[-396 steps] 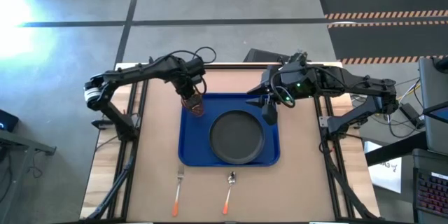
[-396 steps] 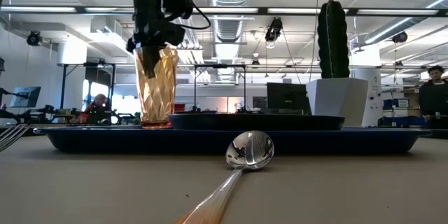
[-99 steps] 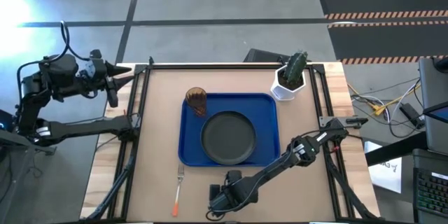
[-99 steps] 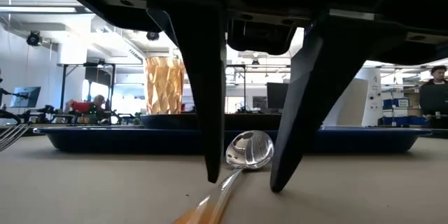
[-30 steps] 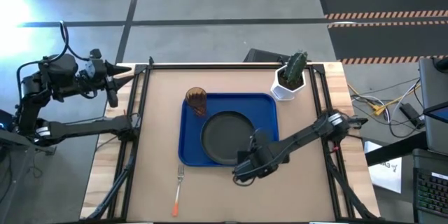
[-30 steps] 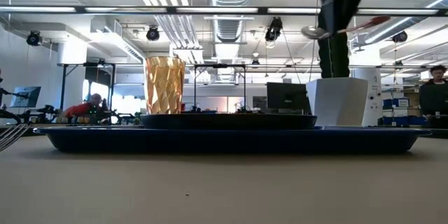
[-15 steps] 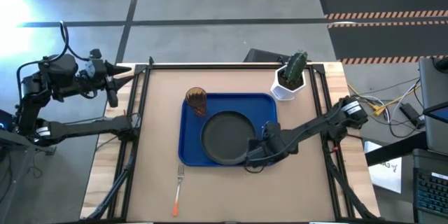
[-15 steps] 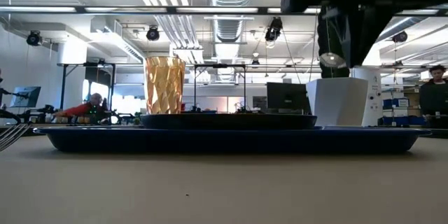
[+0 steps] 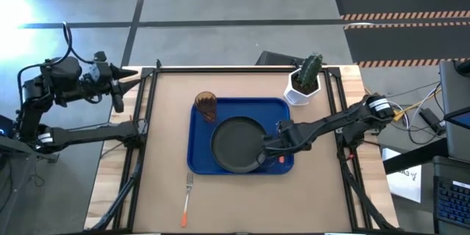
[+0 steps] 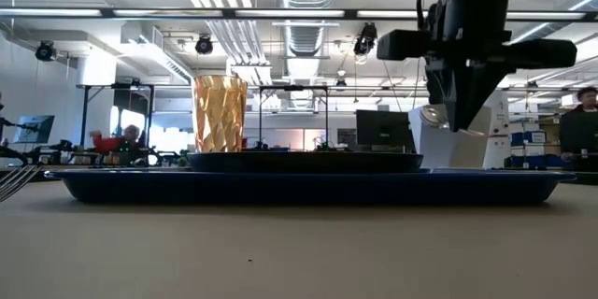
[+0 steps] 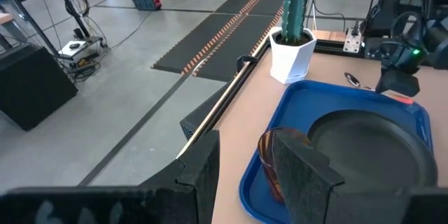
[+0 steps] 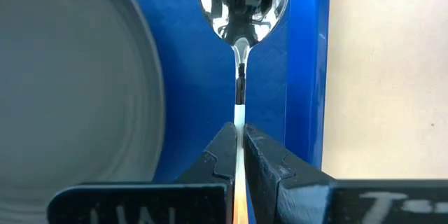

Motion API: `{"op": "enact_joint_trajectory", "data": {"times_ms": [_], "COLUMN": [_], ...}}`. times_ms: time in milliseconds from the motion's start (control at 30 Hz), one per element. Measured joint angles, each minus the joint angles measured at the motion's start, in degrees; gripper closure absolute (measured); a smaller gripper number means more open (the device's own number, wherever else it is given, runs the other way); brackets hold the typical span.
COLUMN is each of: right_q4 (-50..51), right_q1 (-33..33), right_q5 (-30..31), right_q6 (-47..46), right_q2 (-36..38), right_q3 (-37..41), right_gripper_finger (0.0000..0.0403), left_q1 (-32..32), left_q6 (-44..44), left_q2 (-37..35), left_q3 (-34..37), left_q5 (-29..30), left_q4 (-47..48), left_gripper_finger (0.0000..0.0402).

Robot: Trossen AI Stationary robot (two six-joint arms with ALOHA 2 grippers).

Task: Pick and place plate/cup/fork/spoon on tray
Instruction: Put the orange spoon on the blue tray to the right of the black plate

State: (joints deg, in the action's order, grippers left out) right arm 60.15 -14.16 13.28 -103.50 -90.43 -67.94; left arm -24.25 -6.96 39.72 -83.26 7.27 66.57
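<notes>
The right hand hangs over the right edge strip of the blue tray, its two fingers pinched tight on the handle of the spoon. In the right wrist view the spoon's metal bowl points away from the hand, above the bare blue floor between the plate and the tray's raised right rim. In the low view the spoon hangs clear of the tray, with its bowl showing beside the dark fingers. The black plate lies in the middle of the tray, and the amber cup stands upright in the tray's far left corner. The fork lies on the table just off the tray's near left corner, tines toward the tray and orange handle toward the table's near edge. A white pot with a green cactus stands on the table by the tray's far right corner. The left hand waits beyond the table's far left corner, and the left wrist view shows its fingers spread apart and holding nothing.
</notes>
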Motion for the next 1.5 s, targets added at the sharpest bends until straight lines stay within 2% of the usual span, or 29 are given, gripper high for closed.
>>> {"op": "enact_joint_trajectory", "data": {"times_ms": [333,500,1067,1500], "right_q4": [-16.7,-22.0,-22.4,-22.5], "right_q1": [0.2,0.2,0.2,0.2], "right_q5": [-1.0,-1.9,-1.7,-1.2], "right_q6": [0.1,-0.4,-0.1,-0.7], "right_q2": [0.6,0.4,0.4,0.4], "right_q3": [10.7,14.8,15.3,15.3], "right_gripper_finger": [0.0394,0.0394,0.0394,0.0379], "left_q1": [0.0,0.0,0.0,0.0], "left_q6": [0.0,0.0,0.1,0.0], "left_q2": [0.0,0.0,0.0,0.0], "left_q3": [0.0,0.0,0.0,0.0], "left_q5": [0.2,0.2,0.6,0.6], "left_q4": [0.0,0.0,0.0,0.0], "left_gripper_finger": [0.0285,0.0285,0.0285,0.0285]}}
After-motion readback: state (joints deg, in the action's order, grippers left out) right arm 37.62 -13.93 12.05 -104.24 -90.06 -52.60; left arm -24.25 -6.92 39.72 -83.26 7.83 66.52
